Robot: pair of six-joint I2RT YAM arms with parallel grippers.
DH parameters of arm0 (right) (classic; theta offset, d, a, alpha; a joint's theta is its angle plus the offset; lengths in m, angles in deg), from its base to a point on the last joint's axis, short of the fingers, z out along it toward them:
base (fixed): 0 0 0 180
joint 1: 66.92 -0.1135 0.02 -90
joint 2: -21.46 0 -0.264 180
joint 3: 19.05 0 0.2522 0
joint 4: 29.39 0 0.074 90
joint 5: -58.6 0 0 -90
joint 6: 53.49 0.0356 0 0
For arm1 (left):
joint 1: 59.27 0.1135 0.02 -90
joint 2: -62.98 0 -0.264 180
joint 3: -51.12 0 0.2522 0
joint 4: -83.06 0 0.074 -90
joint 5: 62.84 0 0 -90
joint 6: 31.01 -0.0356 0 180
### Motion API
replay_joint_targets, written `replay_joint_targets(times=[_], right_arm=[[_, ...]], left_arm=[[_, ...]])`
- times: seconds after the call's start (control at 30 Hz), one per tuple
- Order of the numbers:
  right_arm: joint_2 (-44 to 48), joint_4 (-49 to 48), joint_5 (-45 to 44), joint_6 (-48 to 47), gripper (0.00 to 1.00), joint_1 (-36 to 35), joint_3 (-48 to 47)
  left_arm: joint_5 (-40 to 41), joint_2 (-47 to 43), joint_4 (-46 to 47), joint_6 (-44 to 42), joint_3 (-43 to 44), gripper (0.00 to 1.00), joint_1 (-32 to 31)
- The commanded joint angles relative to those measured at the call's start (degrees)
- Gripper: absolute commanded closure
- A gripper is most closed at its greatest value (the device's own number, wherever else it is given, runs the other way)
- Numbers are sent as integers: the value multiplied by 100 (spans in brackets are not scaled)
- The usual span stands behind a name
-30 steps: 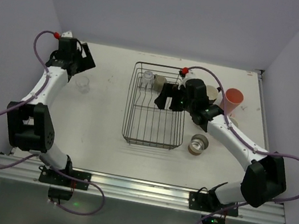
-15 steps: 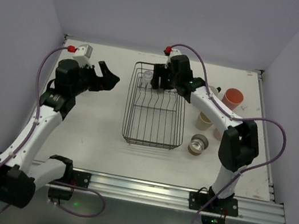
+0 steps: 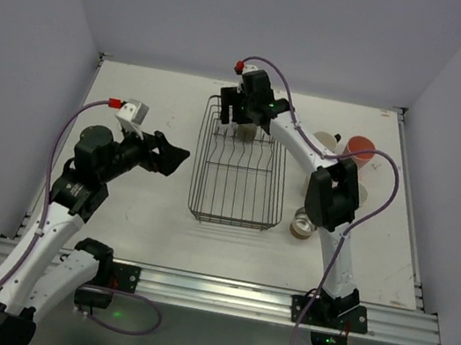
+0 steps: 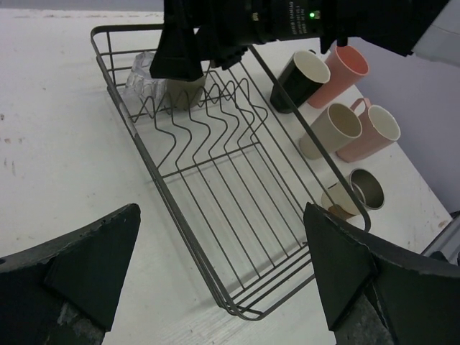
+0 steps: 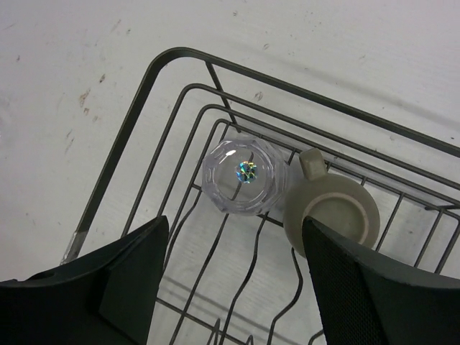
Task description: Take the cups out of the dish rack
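The black wire dish rack stands mid-table. In its far-left corner an upturned clear glass and an upturned grey-brown handled cup sit side by side. My right gripper hangs open and empty just above them, its fingers spread wide. My left gripper is open and empty, above the table left of the rack and facing it. Right of the rack stand a black mug, a pink tumbler, a beige mug and a pink mug.
One more small cup sits by the rack's near right corner. The right arm stretches across the rack's far right side. Walls enclose the table on three sides.
My left arm has swung from the far left of the table toward the rack. My right gripper has moved from the rack's right side to above its far-left corner.
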Motion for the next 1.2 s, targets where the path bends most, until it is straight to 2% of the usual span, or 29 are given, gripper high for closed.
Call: replay_joint_targets(times=[0.0, 0.33, 0.77, 0.93, 1.1, 1.17], right_arm=[[-312, 357, 14, 17, 23, -87, -623], [-1112, 604, -398, 96, 25, -192, -1627], [-1209, 138, -1076, 52, 33, -254, -1425], [-1130, -169, -1146, -62, 41, -254, -1258], [-885, -546, -1085, 25, 62, -254, -1021], [-657, -775, -1032, 78, 66, -254, -680]], left_arm=[[216, -82, 105, -379, -12, 0, -225], [497, -179, -44, -581, -100, 0, -507], [700, -126, -159, -652, -38, 0, -604], [726, -82, -159, -661, -29, 0, -595], [779, -30, -141, -626, -56, 0, -569], [770, -3, -115, -608, -47, 0, -551]])
